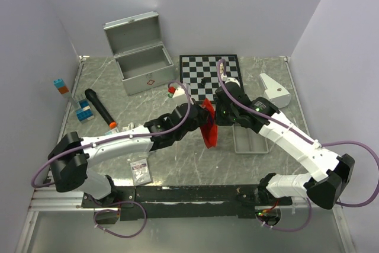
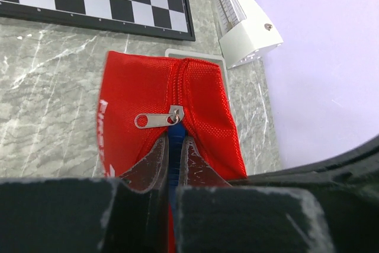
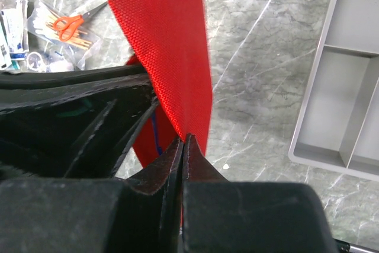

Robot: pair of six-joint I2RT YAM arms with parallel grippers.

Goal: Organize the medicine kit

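Red pouch (image 1: 208, 128) up off table, mid-scene. Silver case (image 1: 148, 80) open at 11 o'clock. Left gripper (image 2: 174, 143) pinched on pouch beside zip pull (image 2: 155, 120). Right gripper (image 3: 183, 140) pinched shut on cloth edge. Likely zip step: hold cloth tight, pull slow, no twisting.

1 silver case (image 1: 145, 79), 1 red pouch (image 1: 208, 128), 1 chessboard (image 1: 198, 69), 1 grey tray (image 1: 249, 149), 2 toy-block stacks (image 1: 61, 86) (image 1: 84, 111), 1 sm bag (image 1: 141, 170)

- Left arm (image 1: 118, 140): stretched low from near-left corner toward table (image 1: 177, 170) centre; left gripper (image 2: 173, 149) pinched on pouch (image 2: 148, 87).
- Right arm (image 1: 296, 143): elbow bent, reaching centre; right gripper (image 3: 183, 146) clamped on same pouch.
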